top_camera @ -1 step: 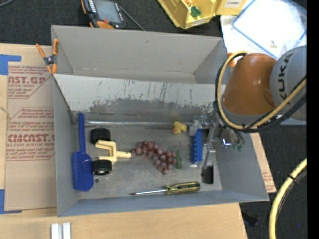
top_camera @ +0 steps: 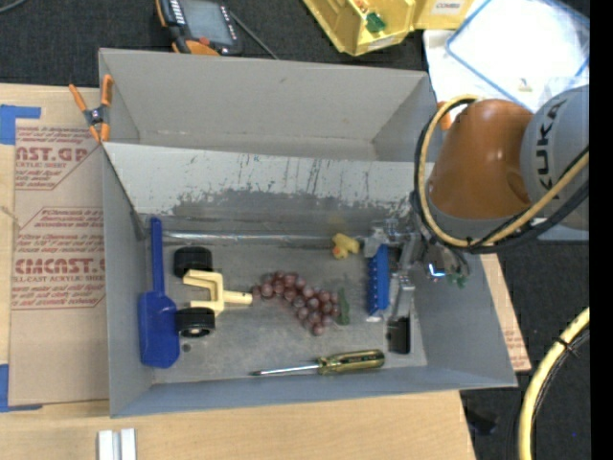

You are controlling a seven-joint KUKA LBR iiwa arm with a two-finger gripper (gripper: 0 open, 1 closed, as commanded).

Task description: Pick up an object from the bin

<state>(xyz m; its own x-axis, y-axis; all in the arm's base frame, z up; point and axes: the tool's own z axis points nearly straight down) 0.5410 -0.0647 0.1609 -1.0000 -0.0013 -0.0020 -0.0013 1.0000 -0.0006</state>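
While the gripper (top_camera: pixel 396 326) is hanging at three o'clock in the grey bin (top_camera: pixel 287 113), its grip state unreadable, a blue ridged piece (top_camera: pixel 379 281) is lying just beside it, grapes (top_camera: pixel 305 300) near the middle, screwdriver (top_camera: pixel 330 362) at six o'clock.

High, perhaps slightly oblique, over bin (top_camera: pixel 268 103)

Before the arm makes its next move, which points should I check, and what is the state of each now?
1. Gripper is down inside the bin, at its right end: ok.
2. Thing held in the gripper: cannot tell.
3. Blue strip beside the gripper, touching or apart: cannot tell.
4. Grapes lie clear of the gripper: ok.
5. Screwdriver lies flat, apart from the grapes: ok.
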